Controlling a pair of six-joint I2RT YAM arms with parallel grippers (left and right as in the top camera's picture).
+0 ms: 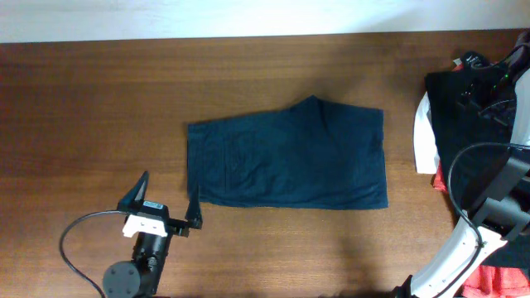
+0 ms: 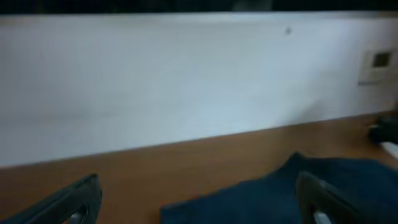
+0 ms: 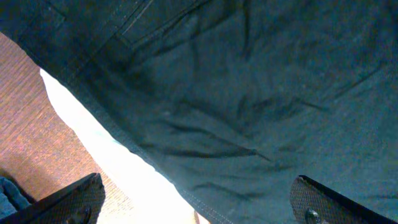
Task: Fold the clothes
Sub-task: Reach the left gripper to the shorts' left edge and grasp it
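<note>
A dark navy-blue garment [image 1: 290, 157] lies flat and folded in the middle of the wooden table [image 1: 99, 108]. My left gripper [image 1: 168, 199] is open and empty just off its near left corner. In the left wrist view the gripper [image 2: 196, 208] is open, with the navy garment [image 2: 280, 193] ahead and under the right finger. A pile with a black garment [image 1: 451, 116], a white one [image 1: 424, 136] and a red-orange one [image 1: 497, 277] lies at the right edge. My right gripper [image 3: 202, 208] is open just above the black garment [image 3: 249, 93] and the white one [image 3: 118, 155].
A white wall [image 2: 186, 81] with a small outlet plate [image 2: 378, 60] runs behind the table's far edge. The left arm's black cable [image 1: 70, 248] loops at the front left. The right arm's white link [image 1: 455, 257] rises from the front right corner.
</note>
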